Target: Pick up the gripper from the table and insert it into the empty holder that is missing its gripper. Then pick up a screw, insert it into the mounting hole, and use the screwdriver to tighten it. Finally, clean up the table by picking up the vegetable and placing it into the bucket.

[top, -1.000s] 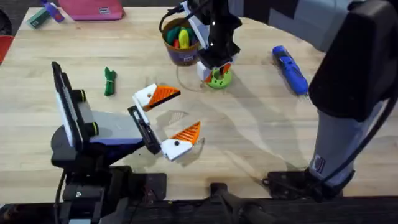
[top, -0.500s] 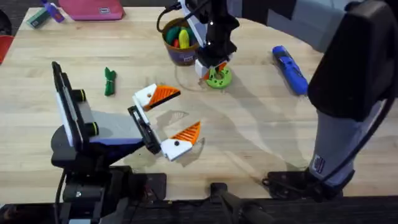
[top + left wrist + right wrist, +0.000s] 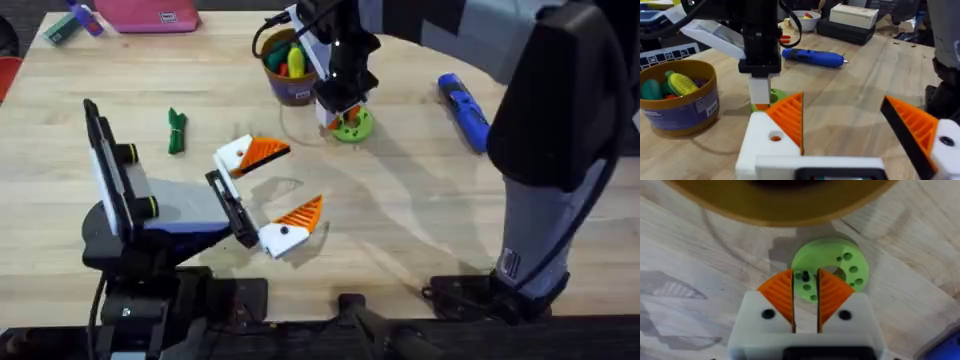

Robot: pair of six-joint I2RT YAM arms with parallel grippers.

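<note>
My right gripper [image 3: 345, 112] hangs over a green disc [image 3: 832, 272] beside the bucket [image 3: 290, 70]. Its orange pads stand a narrow gap apart, open, with a small dark screw [image 3: 805, 275] upright in the disc between them. My left gripper [image 3: 300, 178] rests open low over the table, an orange wedge on each white holder. The far holder [image 3: 765, 142] shows a mounting hole [image 3: 775, 136] with orange inside; the near holder [image 3: 945, 150] has a dark dot. The blue screwdriver [image 3: 465, 110] lies at the right. The green vegetable [image 3: 176, 130] lies at the left.
The bucket [image 3: 677, 97] holds toy vegetables. A pink pouch [image 3: 160, 15] and small items [image 3: 70, 25] sit at the far left edge. The right arm's tall dark link [image 3: 560, 130] rises over the table's right side. Bare wood lies between the two grippers.
My right gripper has edged slightly left and settled lower over the green disc. The left arm, screwdriver and vegetable have not moved.
</note>
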